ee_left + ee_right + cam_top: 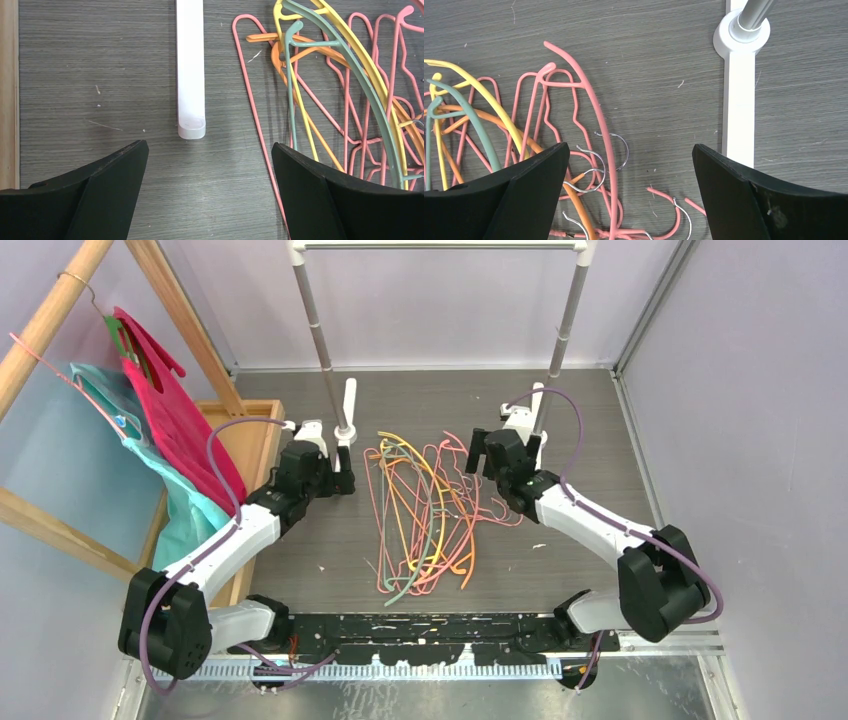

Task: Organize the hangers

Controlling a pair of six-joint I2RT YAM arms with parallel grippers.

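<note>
Top external view: the hangers point(425, 515) lie in one tangled heap on the dark wood-grain table point(600, 420), between the two arms. The heap is thin pink wire hangers with thicker yellow, orange and grey-green ones crossed over them.

The left gripper point(338, 478) sits just left of the heap, near the end of the clothes rail's left foot point(190, 70). Its fingers stand wide apart, with nothing between them but bare table. The outermost pink wire hanger runs beside its right finger.

The right gripper point(480, 452) is over the heap's far right edge. Its fingers are also wide apart and hold nothing, and pink wire and metal hooks lie below the gap. The rail's right foot point(740, 100) lies beside it.

A magenta garment point(175, 415) and a teal garment point(185, 510) hang at far left, apart from the heap.
</note>
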